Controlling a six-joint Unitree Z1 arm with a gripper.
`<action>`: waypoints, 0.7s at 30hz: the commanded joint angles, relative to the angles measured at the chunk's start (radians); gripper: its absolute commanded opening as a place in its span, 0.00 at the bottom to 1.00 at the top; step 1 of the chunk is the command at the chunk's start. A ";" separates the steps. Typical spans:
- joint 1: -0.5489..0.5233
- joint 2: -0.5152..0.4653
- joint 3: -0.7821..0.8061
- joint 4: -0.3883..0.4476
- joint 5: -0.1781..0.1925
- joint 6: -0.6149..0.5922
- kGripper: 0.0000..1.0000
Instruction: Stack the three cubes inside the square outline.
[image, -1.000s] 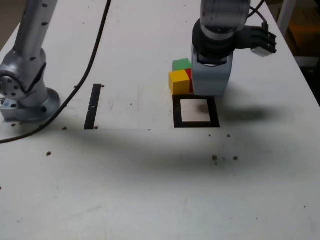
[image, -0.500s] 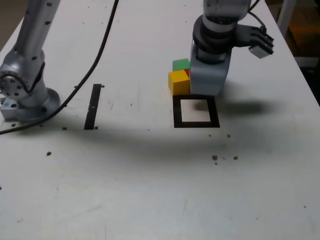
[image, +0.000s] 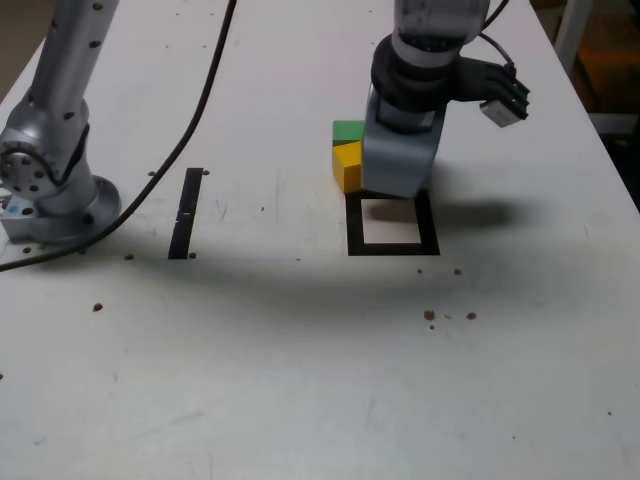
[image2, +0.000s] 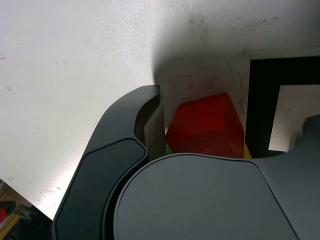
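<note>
We note a silver-grey arm base (image: 55, 190), black cable (image: 195, 100), grey gripper (image: 395, 160) housing, black wrist collar.

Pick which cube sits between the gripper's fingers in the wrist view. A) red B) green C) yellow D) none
A: the red cube fills the gap at the gripper; in the exterior view only the green cube and yellow cube show beside it.

The tool (image: 397, 165) hides the red cube (image2: 207, 125), perhaps gripped.
</note>
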 joint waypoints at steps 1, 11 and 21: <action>0.001 -0.018 0.008 -0.013 -0.002 0.001 0.88; -0.015 -0.054 0.057 -0.082 -0.006 0.000 0.75; -0.032 -0.074 0.077 -0.120 0.000 0.000 0.60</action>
